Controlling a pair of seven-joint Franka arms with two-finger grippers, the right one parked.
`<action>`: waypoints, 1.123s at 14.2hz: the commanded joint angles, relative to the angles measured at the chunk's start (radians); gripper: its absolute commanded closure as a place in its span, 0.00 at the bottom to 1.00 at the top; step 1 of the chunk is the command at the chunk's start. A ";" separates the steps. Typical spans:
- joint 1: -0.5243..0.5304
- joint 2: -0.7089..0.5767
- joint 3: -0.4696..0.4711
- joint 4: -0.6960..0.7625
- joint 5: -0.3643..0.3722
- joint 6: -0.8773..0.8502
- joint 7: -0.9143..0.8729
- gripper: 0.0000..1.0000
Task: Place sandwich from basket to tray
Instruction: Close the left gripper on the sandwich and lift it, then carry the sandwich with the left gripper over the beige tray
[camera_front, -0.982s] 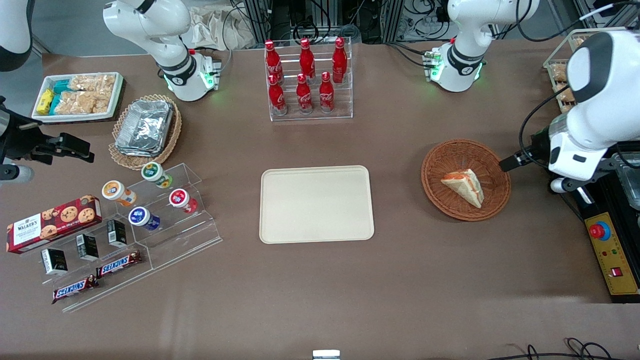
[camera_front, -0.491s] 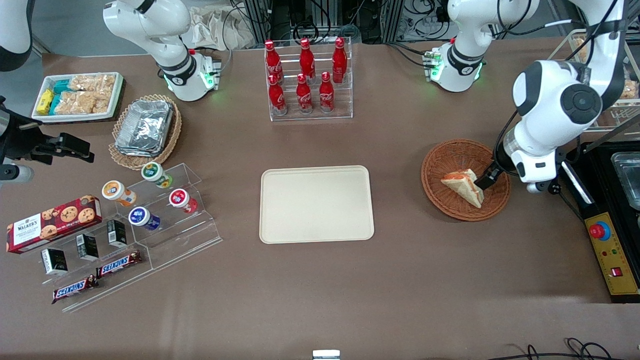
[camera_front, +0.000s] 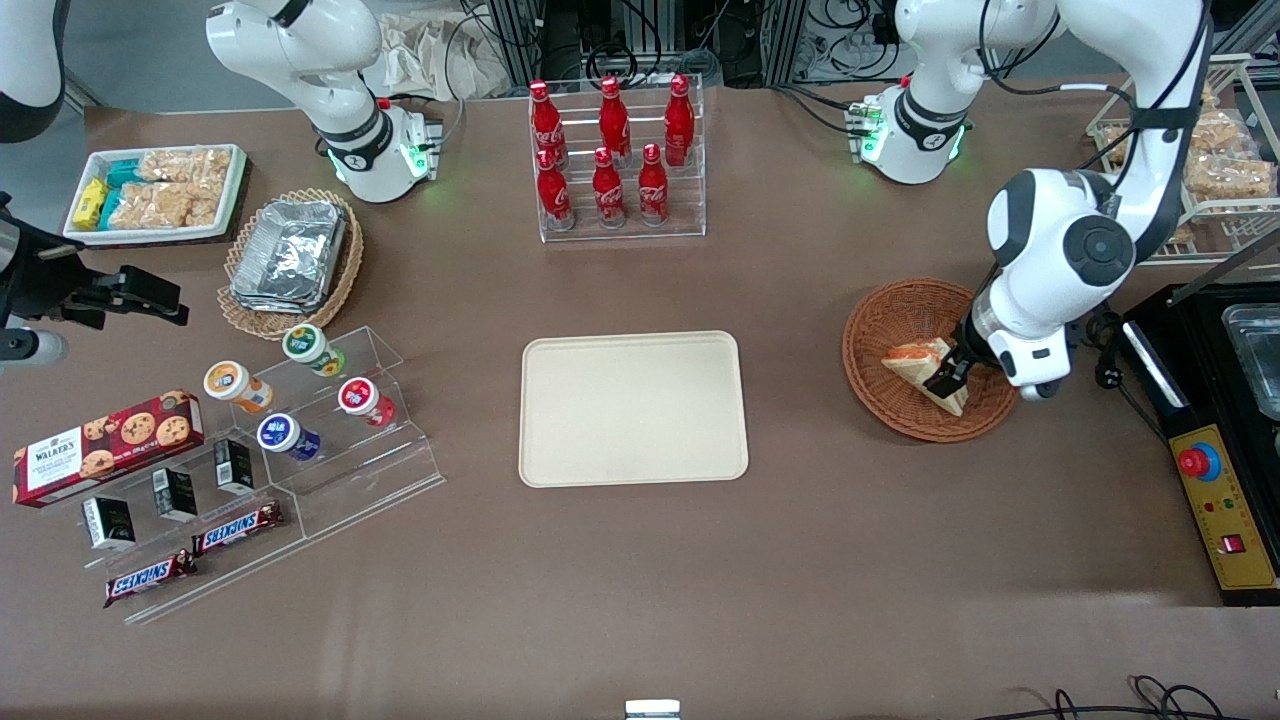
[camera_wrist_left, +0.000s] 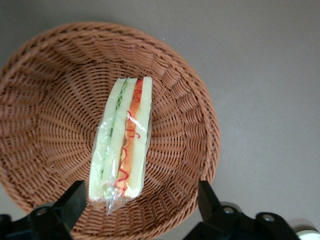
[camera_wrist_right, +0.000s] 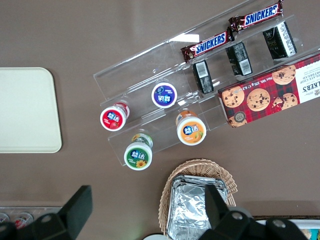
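Item: sandwich (camera_front: 925, 372), clear-wrapped, lying in the round woven basket (camera_front: 893, 316) on the bench (camera_front: 640, 590), toward the working arm's end. We log the tray (camera_front: 633, 408) mid-bench, well apart from the basket. End effector (camera_front: 945, 378): over the sandwich, fingers (camera_wrist_left: 75, 200) spread wide to either side of it, gripping nothing.

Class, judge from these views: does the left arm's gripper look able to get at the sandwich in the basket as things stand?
Probably yes: the gripper is open above the basket, its fingers astride the sandwich, with nothing covering it.
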 joint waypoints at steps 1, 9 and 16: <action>0.002 0.017 -0.008 -0.067 0.029 0.128 -0.055 0.00; 0.002 0.063 -0.008 -0.144 0.092 0.260 -0.056 0.80; 0.003 -0.008 -0.015 0.013 0.095 0.000 -0.010 1.00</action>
